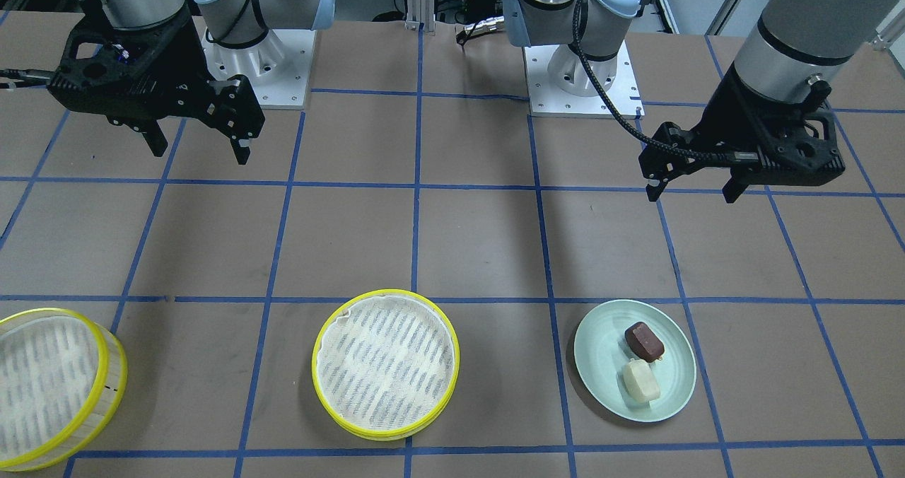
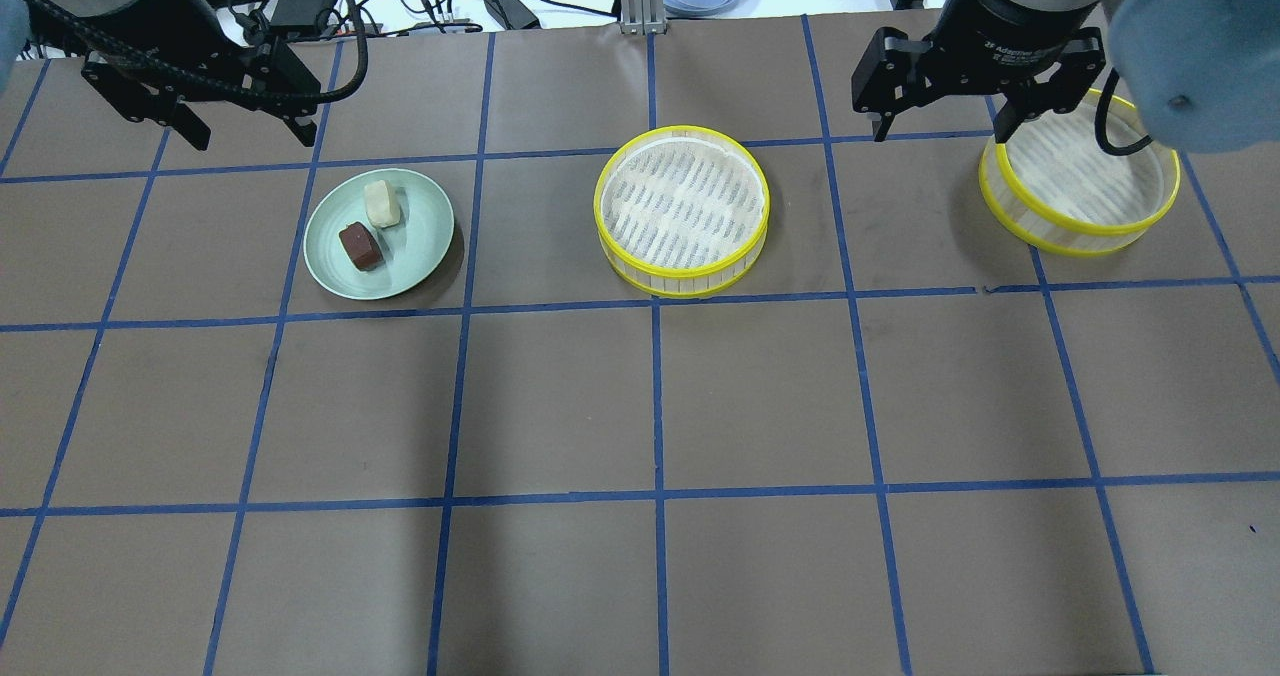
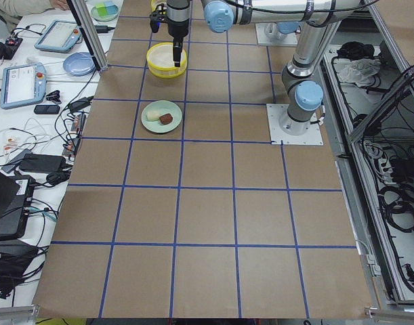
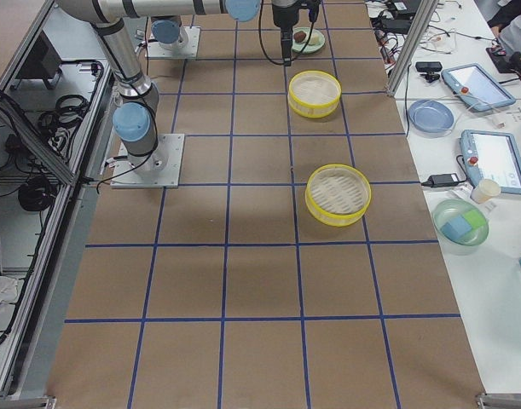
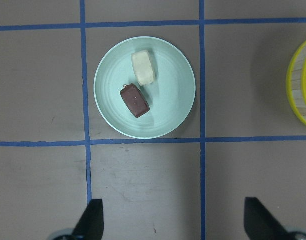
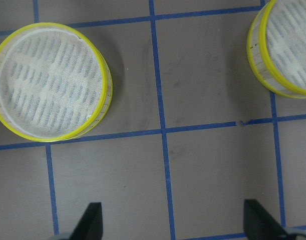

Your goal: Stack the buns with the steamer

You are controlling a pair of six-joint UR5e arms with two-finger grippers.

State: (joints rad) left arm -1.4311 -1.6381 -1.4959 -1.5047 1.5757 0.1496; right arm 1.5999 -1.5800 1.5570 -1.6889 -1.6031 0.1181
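The cream-white bun [image 1: 641,381] and the dark reddish-brown bun [image 1: 644,341] lie side by side on a pale green plate [image 1: 601,351]. The left wrist view shows them too: the cream bun [image 5: 143,68] and the brown bun [image 5: 134,100]. One steamer tier [image 2: 683,206] stands at mid-table, empty. The other steamer tier [image 2: 1085,181] stands far to the robot's right, also empty. My left gripper [image 2: 250,136] hangs open and empty above the table, beside the plate on the robot's side. My right gripper [image 2: 942,131] hangs open and empty between the two tiers.
The brown table top carries a blue tape grid. The arm bases [image 1: 580,75] sit at the robot's edge. A side bench [image 4: 473,128] past the table's far edge holds tablets, bowls and cables.
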